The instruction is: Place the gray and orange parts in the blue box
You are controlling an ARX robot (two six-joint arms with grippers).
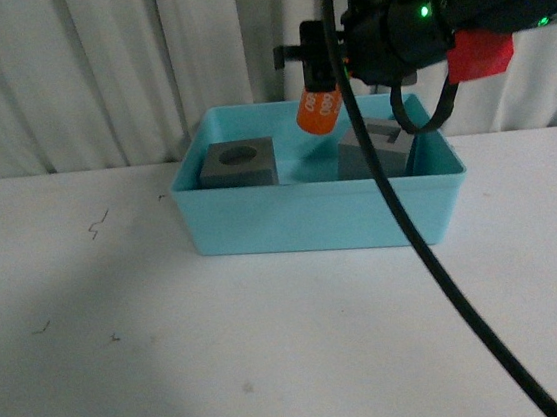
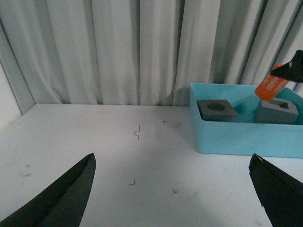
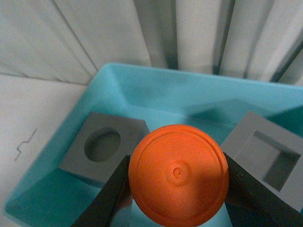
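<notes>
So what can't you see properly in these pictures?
- Lettering on the orange cylinder: front view, too small and blurred.
- Blue box floor: front view, near wall hides it.
- Cube with the rectangular hole: front view, cable crosses it.
- Left gripper: left wrist view, only the fingers' tips in frame.

All three views toward blue box (image 1: 321, 226)

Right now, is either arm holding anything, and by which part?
The right gripper holds the orange cylinder by its curved sides, above the blue box. The left gripper is open and empty.
</notes>
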